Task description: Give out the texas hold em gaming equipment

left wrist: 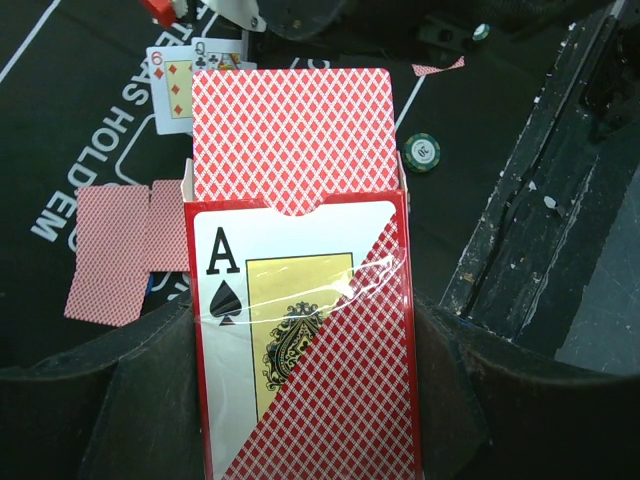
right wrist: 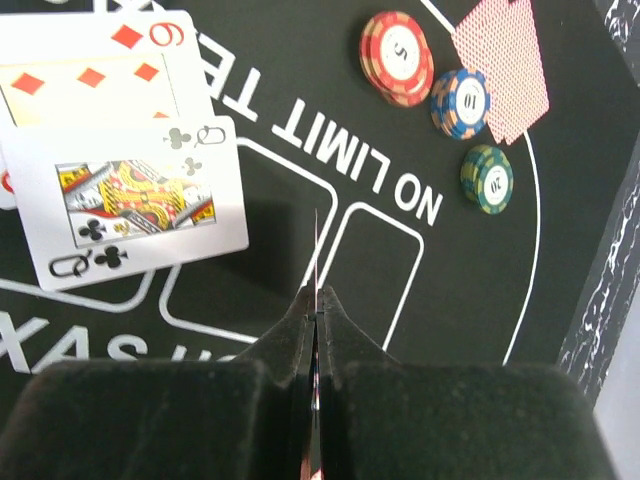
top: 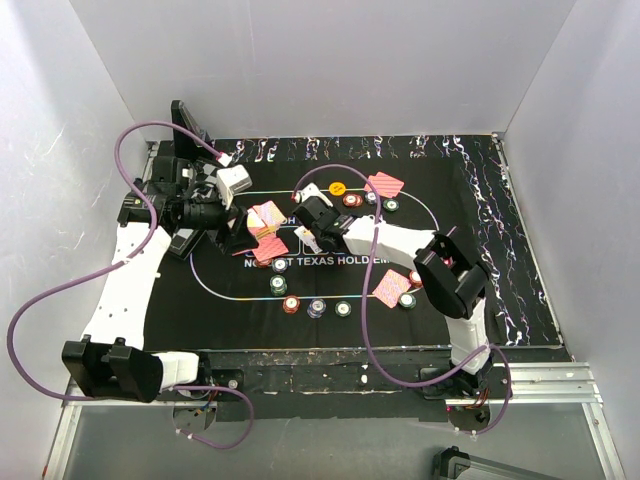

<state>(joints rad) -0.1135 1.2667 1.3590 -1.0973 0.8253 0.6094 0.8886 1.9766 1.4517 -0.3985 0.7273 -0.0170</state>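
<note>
My left gripper (left wrist: 305, 350) is shut on a red card box (left wrist: 300, 330) with an ace of spades on its face. The red-backed deck (left wrist: 290, 130) sticks out of the box's open top. In the top view the box (top: 264, 218) hangs over the mat's left-centre. My right gripper (right wrist: 316, 300) is shut on a single card (right wrist: 316, 250), seen edge-on, above the mat's empty printed box. A six of diamonds (right wrist: 100, 60) and a queen of clubs (right wrist: 140, 200) lie face up to its left. Red (right wrist: 396, 57), blue (right wrist: 460, 103) and green (right wrist: 487, 178) chips lie by a face-down card (right wrist: 503, 65).
On the black printed mat (top: 470, 290), face-down cards (top: 270, 248) lie under the box and another pair (top: 391, 288) at the near right with chips. A yellow disc (top: 338, 187) lies at the far side. A chip row (top: 316, 308) lies near the front. White walls surround the table.
</note>
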